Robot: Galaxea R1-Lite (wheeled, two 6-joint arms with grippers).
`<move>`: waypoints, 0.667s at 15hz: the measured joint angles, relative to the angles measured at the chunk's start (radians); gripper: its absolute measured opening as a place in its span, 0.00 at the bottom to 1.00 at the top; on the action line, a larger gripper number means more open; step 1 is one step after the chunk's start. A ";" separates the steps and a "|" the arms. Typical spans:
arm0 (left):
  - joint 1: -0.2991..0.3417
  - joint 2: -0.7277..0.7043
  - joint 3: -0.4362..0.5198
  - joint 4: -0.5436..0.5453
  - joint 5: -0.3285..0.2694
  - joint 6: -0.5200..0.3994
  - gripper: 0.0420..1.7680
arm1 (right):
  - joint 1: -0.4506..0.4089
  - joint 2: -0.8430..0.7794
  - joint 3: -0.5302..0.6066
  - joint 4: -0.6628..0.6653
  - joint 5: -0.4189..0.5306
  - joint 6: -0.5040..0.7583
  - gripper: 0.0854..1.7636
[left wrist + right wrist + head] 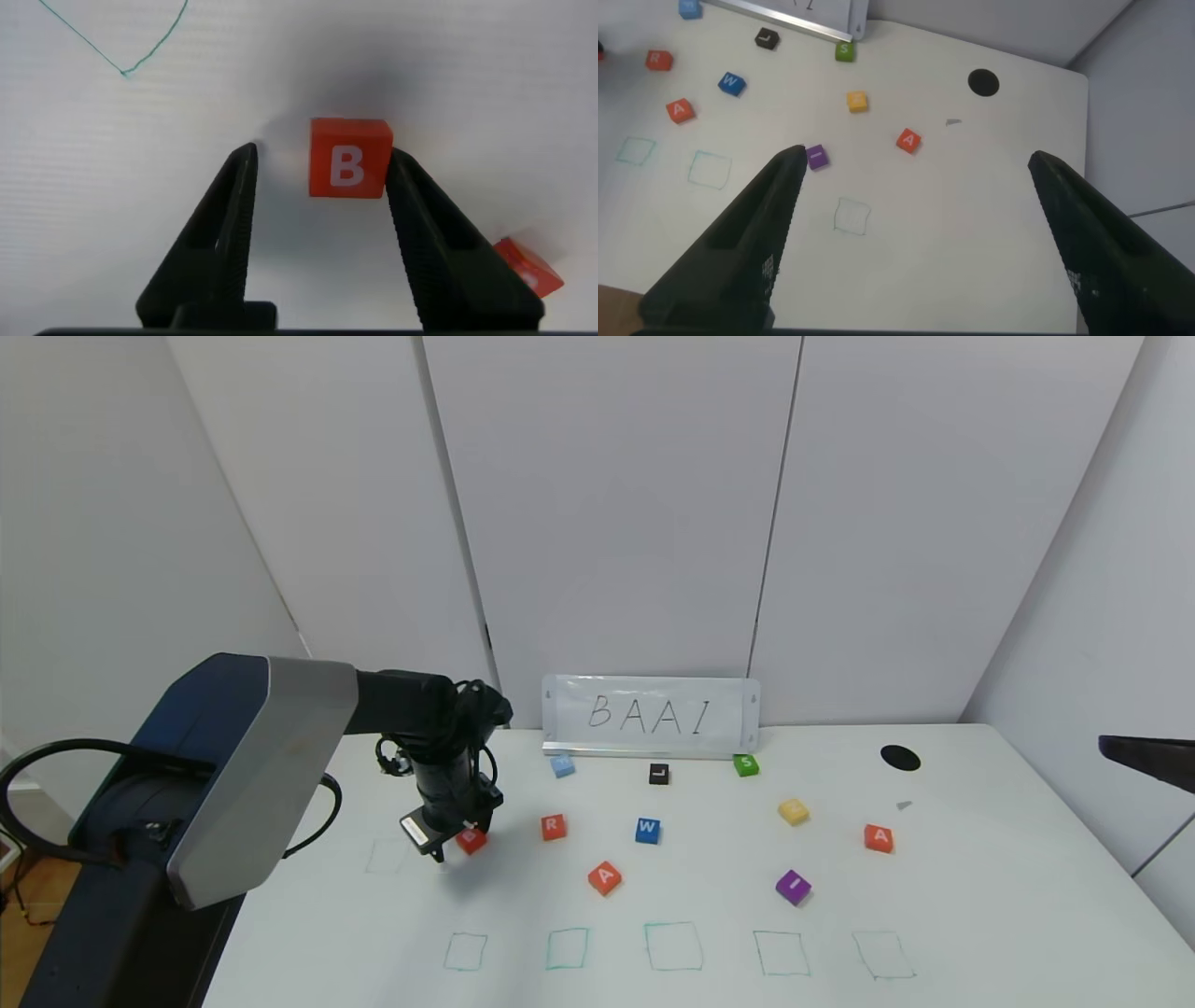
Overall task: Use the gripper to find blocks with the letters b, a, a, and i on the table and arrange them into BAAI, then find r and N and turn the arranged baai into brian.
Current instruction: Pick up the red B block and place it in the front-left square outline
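My left gripper (456, 847) is low over the white table (980, 915) at the left, open around the orange-red B block (470, 840). In the left wrist view the B block (348, 159) lies between the fingers of that gripper (320, 159), against one finger (411, 201) with a gap to the other. The R block (554, 827), one A block (605, 877), the purple I block (794, 887) and the second A block (878, 838) lie loose. My right gripper (915, 159) hangs open and empty high above the table's right side.
A blue W block (648, 831), yellow block (794, 811), green S block (746, 765), black L block (659, 774) and light blue block (562, 765) lie mid-table. A BAAI sign (651, 714) stands at the back. Several green squares (672, 947) line the front. A black disc (900, 758) is far right.
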 joint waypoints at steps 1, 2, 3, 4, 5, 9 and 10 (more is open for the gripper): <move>-0.001 0.002 0.000 -0.001 0.007 0.000 0.47 | 0.000 0.000 0.001 0.000 0.000 0.000 0.97; -0.001 0.004 0.000 -0.001 0.011 0.000 0.42 | 0.000 -0.001 0.001 0.000 0.000 0.000 0.97; 0.000 0.007 -0.001 -0.001 0.012 0.000 0.26 | 0.000 -0.001 0.001 0.000 0.000 0.000 0.97; 0.000 0.008 -0.001 -0.001 0.013 0.000 0.27 | 0.001 -0.001 0.001 0.000 0.000 0.000 0.97; 0.000 0.009 -0.001 -0.001 0.013 0.000 0.27 | 0.001 -0.001 0.001 0.000 0.000 0.001 0.97; 0.000 0.010 -0.001 0.000 0.013 0.000 0.27 | 0.001 -0.002 0.003 0.000 0.000 0.000 0.97; 0.000 0.009 0.000 0.000 0.013 0.000 0.27 | 0.001 -0.002 0.003 0.000 0.000 0.000 0.97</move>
